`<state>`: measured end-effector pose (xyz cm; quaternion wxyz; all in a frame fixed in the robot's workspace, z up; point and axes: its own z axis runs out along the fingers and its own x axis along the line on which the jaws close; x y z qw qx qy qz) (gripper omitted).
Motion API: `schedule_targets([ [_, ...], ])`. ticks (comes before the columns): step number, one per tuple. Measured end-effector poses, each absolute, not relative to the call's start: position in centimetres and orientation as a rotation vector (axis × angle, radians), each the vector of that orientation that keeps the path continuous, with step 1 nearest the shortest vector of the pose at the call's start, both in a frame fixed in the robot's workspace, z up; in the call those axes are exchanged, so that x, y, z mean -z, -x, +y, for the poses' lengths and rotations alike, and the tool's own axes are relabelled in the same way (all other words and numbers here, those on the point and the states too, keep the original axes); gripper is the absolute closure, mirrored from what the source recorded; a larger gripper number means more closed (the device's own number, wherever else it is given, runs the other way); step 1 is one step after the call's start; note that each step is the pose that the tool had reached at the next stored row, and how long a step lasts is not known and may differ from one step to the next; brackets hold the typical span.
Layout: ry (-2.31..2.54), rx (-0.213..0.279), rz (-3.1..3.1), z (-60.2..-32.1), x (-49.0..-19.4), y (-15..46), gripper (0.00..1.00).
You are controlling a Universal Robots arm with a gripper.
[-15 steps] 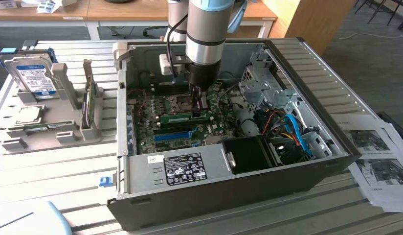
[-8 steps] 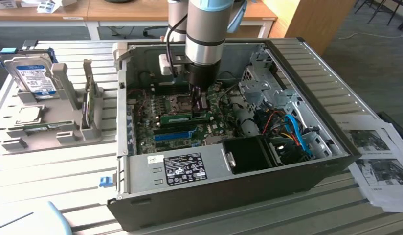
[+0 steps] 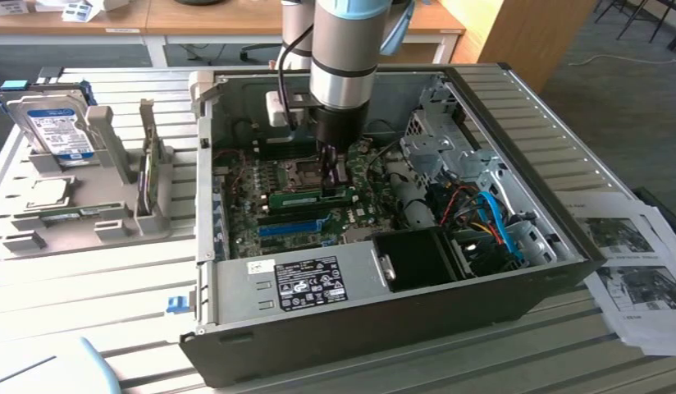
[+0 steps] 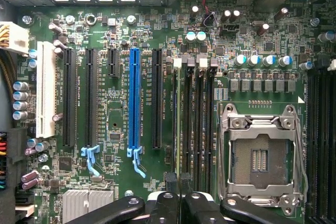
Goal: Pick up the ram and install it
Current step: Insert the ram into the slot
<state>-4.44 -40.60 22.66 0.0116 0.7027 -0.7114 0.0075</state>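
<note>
The ram (image 3: 298,198) is a thin green stick standing on its edge on the motherboard (image 3: 275,176), inside the open computer case (image 3: 557,164). It lies along the black memory slots beside the CPU socket (image 4: 260,156). My gripper (image 3: 335,174) reaches straight down into the case and is shut on the ram's upper edge. In the wrist view the ram (image 4: 175,124) shows edge-on as a thin line between the black slots, and the dark fingertips (image 4: 169,184) stand close together on either side of it. Whether the ram is fully seated I cannot tell.
A bright blue slot (image 3: 289,227) (image 4: 134,98) lies a few slots away from the ram. Blue and red cables (image 3: 486,217) and a black box (image 3: 420,258) crowd the case's right side in the exterior view. A hard drive (image 3: 53,123) stands in a grey holder (image 3: 119,222) on that view's left; papers (image 3: 633,263) lie on its right.
</note>
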Motion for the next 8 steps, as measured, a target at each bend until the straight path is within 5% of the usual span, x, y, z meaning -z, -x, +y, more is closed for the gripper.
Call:
schedule_targets([
  [8,-2.191,-0.023,-2.219,-40.6,-22.64,4.44,0.89],
])
